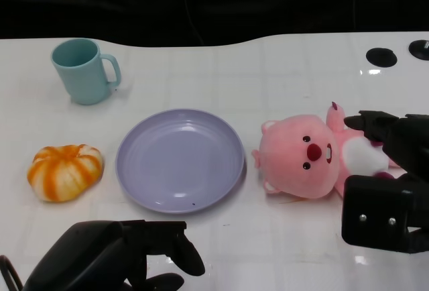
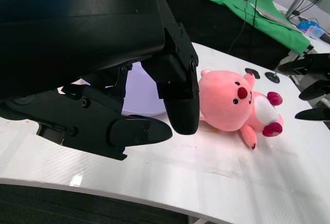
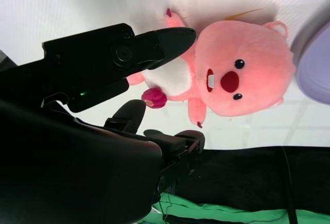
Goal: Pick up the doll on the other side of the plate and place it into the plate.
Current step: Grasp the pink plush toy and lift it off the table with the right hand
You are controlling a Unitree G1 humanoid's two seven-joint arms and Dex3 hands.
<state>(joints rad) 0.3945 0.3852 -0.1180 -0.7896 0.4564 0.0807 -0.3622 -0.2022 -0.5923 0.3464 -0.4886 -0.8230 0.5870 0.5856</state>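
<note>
Left hand over the desk, pink doll beyond it

The left hand (image 2: 129, 97) hung above the white desk (image 2: 206, 177), fingers (image 2: 178, 100) closed and holding nothing. The pink doll (image 2: 234, 105) lay on its back just beside the lilac plate (image 2: 142, 92). Dark fingertips of the right hand (image 2: 312, 87) showed near the doll.

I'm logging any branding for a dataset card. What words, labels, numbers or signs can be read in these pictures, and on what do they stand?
None can be read.
The pink doll, the purple plate, the teal mug and the orange pumpkin toy show no print.
The left hand and right hand show only screws and a small green light in the right wrist view, no lettering.
The white table bears no marks that read as text.
</note>
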